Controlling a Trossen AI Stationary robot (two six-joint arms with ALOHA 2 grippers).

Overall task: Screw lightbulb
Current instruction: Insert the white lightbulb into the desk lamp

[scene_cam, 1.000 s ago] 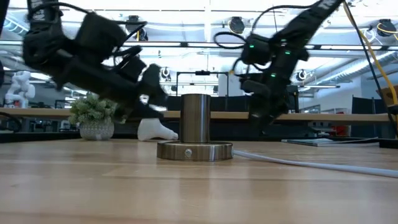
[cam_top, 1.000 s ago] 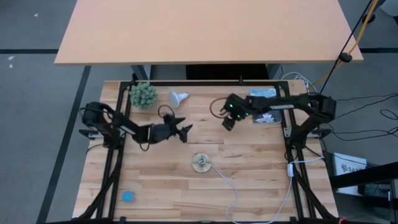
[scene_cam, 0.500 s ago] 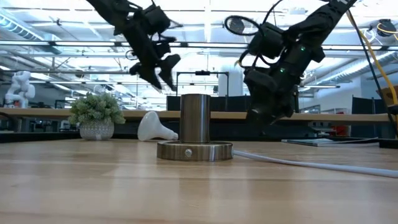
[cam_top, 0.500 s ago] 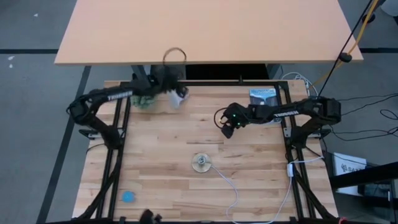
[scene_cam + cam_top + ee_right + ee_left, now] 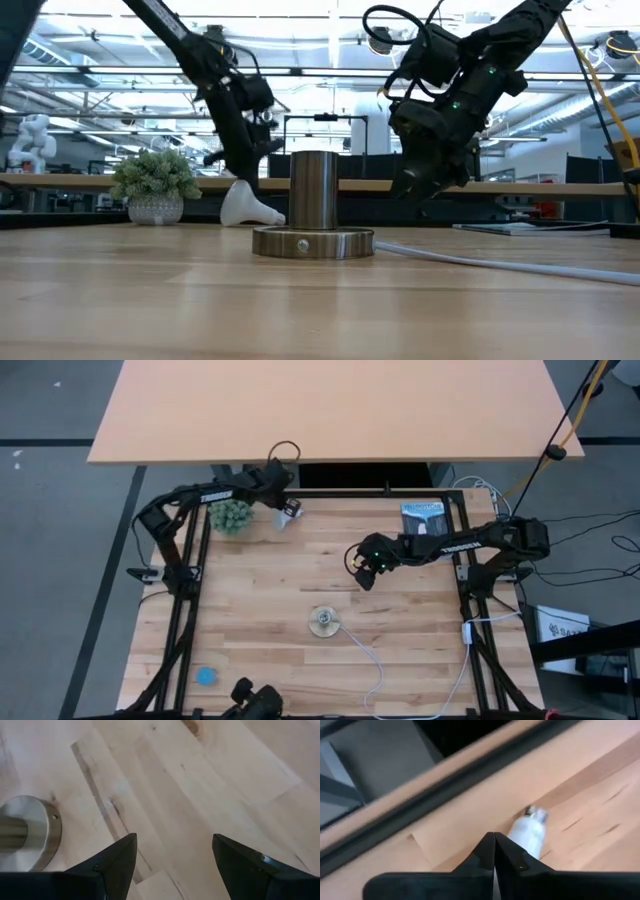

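The white lightbulb [image 5: 292, 517] lies on its side on the wooden table near the far edge, beside a small potted plant [image 5: 230, 515]. My left gripper [image 5: 494, 836] is shut with nothing between its fingers. It points down at a slant, close over the lightbulb [image 5: 529, 831], whose grey screw end faces away from it. In the low view the left gripper [image 5: 243, 165] stands just above the lightbulb [image 5: 248, 205]. My right gripper [image 5: 362, 572] hangs open over bare wood right of centre, a little beyond the metal socket [image 5: 322, 622].
The socket [image 5: 314, 215] stands upright on its round base at the table's middle, and its white cord [image 5: 372, 665] runs to the near edge. A blue disc [image 5: 206, 676] lies near left. A flat grey pack [image 5: 422, 515] lies far right. A dark object [image 5: 255, 700] sits at the near edge.
My left gripper has swung from the table's middle toward the far edge and up to the lightbulb, tipped to point down, and shut. My right gripper has drifted a little toward the near edge and stays open. The lightbulb has not moved.
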